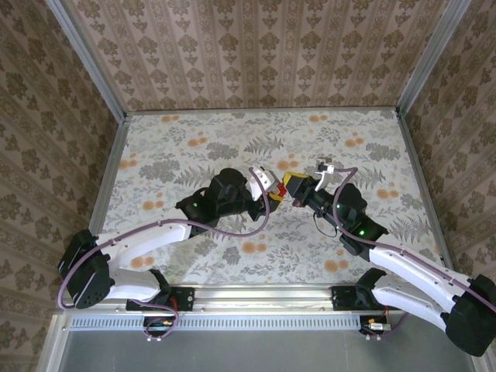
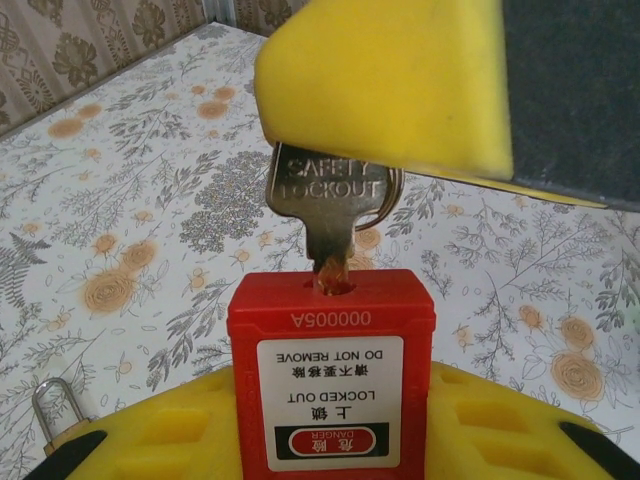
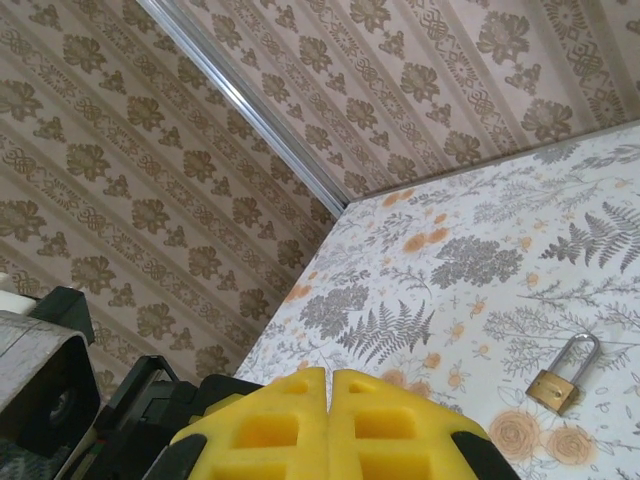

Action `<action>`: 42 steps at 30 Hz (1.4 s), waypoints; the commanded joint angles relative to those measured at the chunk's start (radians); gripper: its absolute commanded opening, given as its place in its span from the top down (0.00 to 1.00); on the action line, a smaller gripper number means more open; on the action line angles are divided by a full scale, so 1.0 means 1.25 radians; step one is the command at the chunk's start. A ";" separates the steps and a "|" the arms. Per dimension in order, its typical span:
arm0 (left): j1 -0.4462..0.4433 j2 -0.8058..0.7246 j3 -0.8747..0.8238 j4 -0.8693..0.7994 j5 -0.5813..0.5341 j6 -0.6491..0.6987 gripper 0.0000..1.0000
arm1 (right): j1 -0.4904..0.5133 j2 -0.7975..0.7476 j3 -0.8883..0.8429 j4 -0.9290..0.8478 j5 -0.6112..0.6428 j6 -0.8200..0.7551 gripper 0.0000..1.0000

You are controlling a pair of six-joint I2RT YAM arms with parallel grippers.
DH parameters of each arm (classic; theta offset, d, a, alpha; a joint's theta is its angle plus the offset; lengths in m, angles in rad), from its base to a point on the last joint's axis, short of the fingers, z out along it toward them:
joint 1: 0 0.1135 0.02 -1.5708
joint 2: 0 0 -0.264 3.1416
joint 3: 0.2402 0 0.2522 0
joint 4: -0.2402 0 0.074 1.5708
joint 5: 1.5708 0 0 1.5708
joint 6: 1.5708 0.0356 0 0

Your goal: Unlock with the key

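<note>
The tabletop (image 1: 194, 139) lies well below the work, so anything let go drops to the table. The left end effector (image 2: 330, 442) is clamped on the red lock (image 2: 332, 345), keyhole facing away from it. If that hold is loose, the lock body probably twists along with the key and the cylinder never turns. The right end effector (image 3: 328, 395) has its pads pressed together, and the left wrist view shows them pinching the bow of the key (image 2: 325, 190), whose blade sits in the keyhole, seemingly only part-way. Turning off-axis or before full seating risks binding or bending the blade, and the thin bow may slip between the pads. The brass padlock (image 3: 558, 378) lies apart, untouched.
</note>
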 commanded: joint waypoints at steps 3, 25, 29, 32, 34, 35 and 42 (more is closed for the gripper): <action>0.000 -0.063 0.126 0.282 0.120 -0.021 0.69 | 0.040 0.055 -0.056 -0.151 -0.236 -0.013 1.00; 0.053 -0.118 0.126 0.257 0.182 -0.028 0.69 | 0.017 0.080 -0.012 -0.247 -0.349 0.000 1.00; 0.051 -0.105 0.121 0.262 0.174 -0.032 0.70 | 0.017 0.067 -0.026 -0.225 -0.327 0.015 1.00; 0.050 -0.092 0.113 0.274 0.169 -0.042 0.70 | 0.017 0.048 -0.007 -0.258 -0.293 0.009 1.00; 0.046 -0.086 0.105 0.279 0.159 -0.040 0.70 | 0.017 0.034 0.009 -0.277 -0.271 0.007 1.00; 0.044 -0.083 0.101 0.279 0.152 -0.037 0.70 | 0.017 0.028 0.019 -0.293 -0.259 0.004 1.00; 0.036 -0.068 0.080 0.278 0.111 -0.017 0.66 | 0.018 -0.004 0.081 -0.365 -0.224 0.011 1.00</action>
